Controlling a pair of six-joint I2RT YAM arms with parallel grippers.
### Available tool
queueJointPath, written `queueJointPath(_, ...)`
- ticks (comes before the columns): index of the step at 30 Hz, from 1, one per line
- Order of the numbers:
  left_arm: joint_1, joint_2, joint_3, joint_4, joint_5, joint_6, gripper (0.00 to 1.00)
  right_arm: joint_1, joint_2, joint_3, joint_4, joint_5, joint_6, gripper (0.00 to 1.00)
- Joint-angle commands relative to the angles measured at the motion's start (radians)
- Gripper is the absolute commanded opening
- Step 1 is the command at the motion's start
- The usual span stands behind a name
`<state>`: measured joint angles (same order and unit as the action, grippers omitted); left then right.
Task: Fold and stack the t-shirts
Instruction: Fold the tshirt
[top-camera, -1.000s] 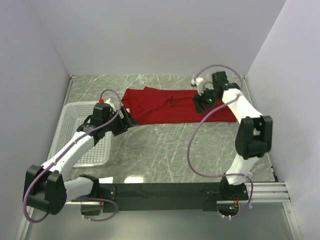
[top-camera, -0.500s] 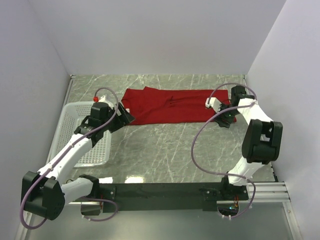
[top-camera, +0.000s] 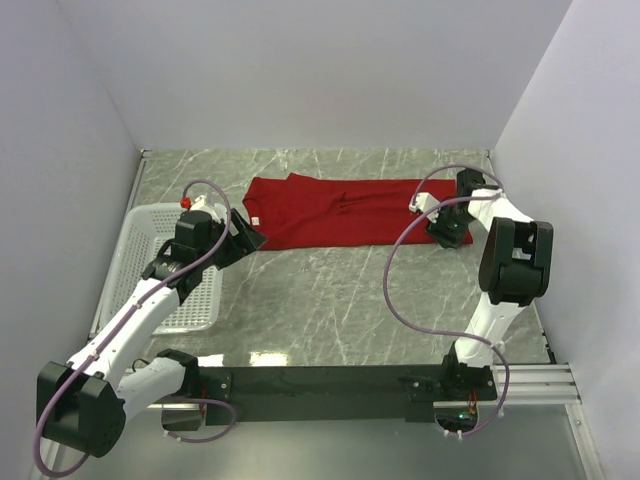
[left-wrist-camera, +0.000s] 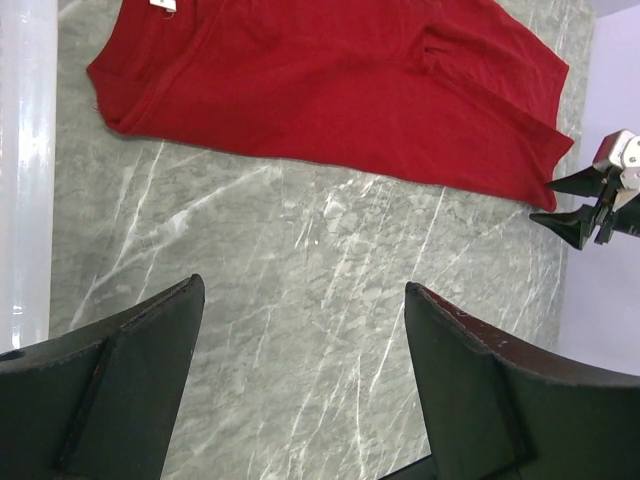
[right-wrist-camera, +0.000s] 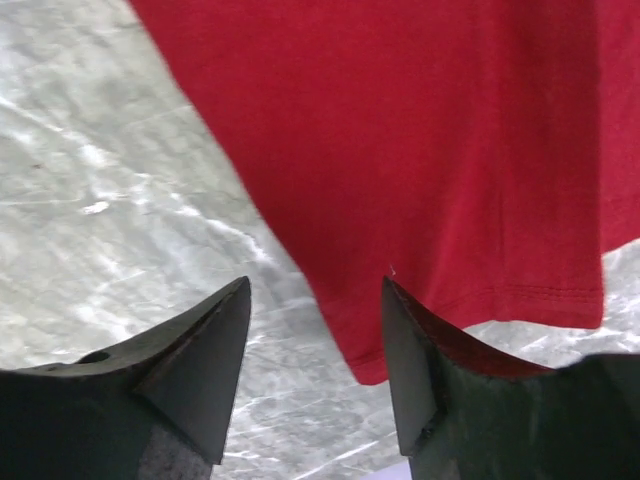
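One deep-red t-shirt lies spread flat across the back of the marble table, its left end toward the basket. The left wrist view shows it as a wide red sheet beyond my fingers. My left gripper hovers open just off the shirt's near left corner, with only bare marble between its jaws. My right gripper is low at the shirt's near right corner, also open. That hemmed corner lies between its fingertips, and the right finger overlaps the hem.
A white mesh basket stands at the left edge of the table, under my left forearm. Grey walls close in the table at the back and on both sides. The other arm's black fingers show at the right of the left wrist view.
My right gripper swung from above the shirt's right part out and down to its near right corner, and its jaws narrowed a little. My left arm shifted slightly.
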<state>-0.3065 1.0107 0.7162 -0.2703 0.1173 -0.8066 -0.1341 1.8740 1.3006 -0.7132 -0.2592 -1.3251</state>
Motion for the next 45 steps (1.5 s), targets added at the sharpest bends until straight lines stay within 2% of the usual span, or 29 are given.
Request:
queueJointPath(1,-0.002,-0.018,-0.001,0.011,-0.005,-0.002,0.86,0.007,0.025,0.048,0.024,0.026,0.017,0.60)
queueJointPath(13,0.000,-0.021,-0.008,0.014,0.005,-0.009,0.86,0.025,0.057,0.046,0.024,0.057,0.030,0.48)
queueJointPath(19,-0.002,-0.026,-0.009,0.011,0.004,-0.011,0.86,0.030,0.080,0.058,0.008,0.063,0.049,0.32)
queueJointPath(22,-0.002,-0.029,-0.011,0.008,0.002,-0.011,0.86,0.031,0.079,0.054,-0.003,0.058,0.050,0.18)
queueJointPath(25,0.000,-0.030,-0.012,0.005,-0.002,-0.014,0.86,0.030,0.059,0.023,-0.006,0.057,0.044,0.10)
queueJointPath(31,0.000,-0.032,-0.024,0.012,-0.010,-0.022,0.86,0.031,-0.039,-0.139,-0.011,0.057,0.032,0.00)
queueJointPath(40,0.000,0.006,-0.047,0.069,0.030,-0.040,0.86,0.042,-0.308,-0.426,-0.071,0.032,0.047,0.00)
queueJointPath(43,0.000,0.043,-0.055,0.103,0.047,-0.054,0.86,0.089,-0.435,-0.522,-0.132,0.011,0.085,0.00)
queueJointPath(45,0.000,0.072,-0.057,0.137,0.065,-0.062,0.86,0.169,-0.541,-0.573,-0.164,0.008,0.136,0.00)
